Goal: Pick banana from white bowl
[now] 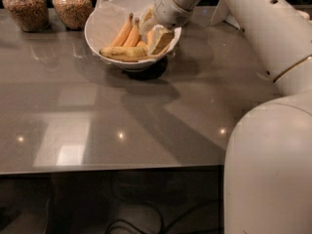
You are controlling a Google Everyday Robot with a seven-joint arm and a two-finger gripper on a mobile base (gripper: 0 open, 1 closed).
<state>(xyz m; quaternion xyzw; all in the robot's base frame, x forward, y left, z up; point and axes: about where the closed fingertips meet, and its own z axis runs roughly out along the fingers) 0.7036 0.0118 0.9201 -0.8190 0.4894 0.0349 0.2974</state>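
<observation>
Camera view: gripper (158, 39) in white bowl (90, 40) beside bananas (124, 53).

It looks like a kitchen or snack counter; a long, glossy grey countertop (97, 111) throws back spots of ceiling light; at the far left stand a glass jar (27, 8) and a second jar (72, 5), both full of brown, grainy food; a paper-lined white bowl (96, 33) of bananas (124, 53) sits farther along, the robot's gripper (158, 38) down inside its right side; dark cables (131, 223) trail on the floor under the near edge.
</observation>
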